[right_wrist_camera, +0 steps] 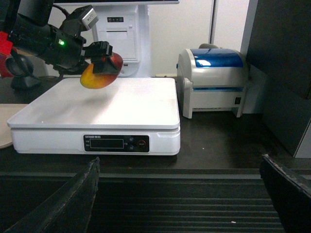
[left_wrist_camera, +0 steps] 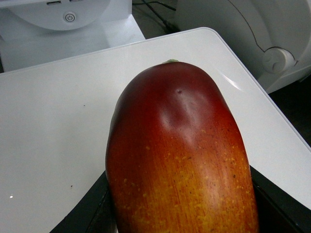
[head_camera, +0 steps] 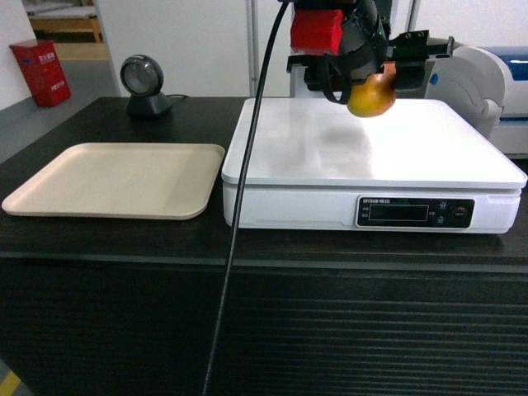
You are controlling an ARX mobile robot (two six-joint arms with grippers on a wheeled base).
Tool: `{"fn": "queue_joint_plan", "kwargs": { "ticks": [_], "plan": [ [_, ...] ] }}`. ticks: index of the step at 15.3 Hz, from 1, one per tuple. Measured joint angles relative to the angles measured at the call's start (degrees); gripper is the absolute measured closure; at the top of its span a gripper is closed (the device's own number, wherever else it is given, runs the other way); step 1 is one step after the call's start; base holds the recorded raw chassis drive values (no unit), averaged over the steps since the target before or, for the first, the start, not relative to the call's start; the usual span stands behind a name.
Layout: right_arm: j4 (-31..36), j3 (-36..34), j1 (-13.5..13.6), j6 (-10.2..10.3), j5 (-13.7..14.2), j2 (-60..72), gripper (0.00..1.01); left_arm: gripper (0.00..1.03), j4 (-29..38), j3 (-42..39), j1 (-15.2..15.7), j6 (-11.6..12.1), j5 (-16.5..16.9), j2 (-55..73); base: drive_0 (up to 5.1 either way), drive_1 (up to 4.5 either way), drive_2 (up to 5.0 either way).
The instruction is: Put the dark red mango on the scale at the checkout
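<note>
The dark red mango [head_camera: 371, 96] hangs a little above the back part of the white scale [head_camera: 330, 157], which stands on the black checkout [head_camera: 124, 239]. My left gripper [head_camera: 373, 76] is shut on it from above. In the left wrist view the mango [left_wrist_camera: 180, 150] fills the frame, its red end pointing away, with black fingers [left_wrist_camera: 90, 211] against both sides and the scale platform [left_wrist_camera: 53, 126] beneath. The right wrist view shows the mango [right_wrist_camera: 98, 77] over the scale [right_wrist_camera: 107, 104]. My right gripper [right_wrist_camera: 180, 194] is open and empty in front of the checkout's ribbed front [right_wrist_camera: 180, 213].
A beige tray [head_camera: 115, 177] lies left of the scale. A round black scanner [head_camera: 146, 82] stands behind the tray. A white and blue printer [right_wrist_camera: 214, 82] sits right of the scale. A black cable [head_camera: 247, 165] hangs across the scale's left edge.
</note>
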Motion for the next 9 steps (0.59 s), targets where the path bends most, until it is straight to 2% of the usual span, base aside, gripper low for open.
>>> {"fn": "queue_joint_plan", "kwargs": {
  "ticks": [4,7,8,9],
  "plan": [
    [0.00,0.00,0.00,0.00,0.00,0.00,0.03,0.42,-1.20,-0.92,-1.16,0.63,-1.88,1.09,0.0,0.00,0.0],
    [0.00,0.00,0.00,0.00,0.00,0.00,0.03,0.42,-3.34,0.37,-1.20,1.53,-1.86,3.15,0.0,0.00,0.0],
    [0.00,0.00,0.00,0.00,0.00,0.00,0.03,0.31,-3.21,0.50,-1.22,1.66,-1.68,3.17,0.0,0.00,0.0],
    [0.00,0.00,0.00,0.00,0.00,0.00,0.03,0.15,-2.71,0.50,-1.22,1.70,-1.09,3.17,0.0,0.00,0.0]
  ]
}}
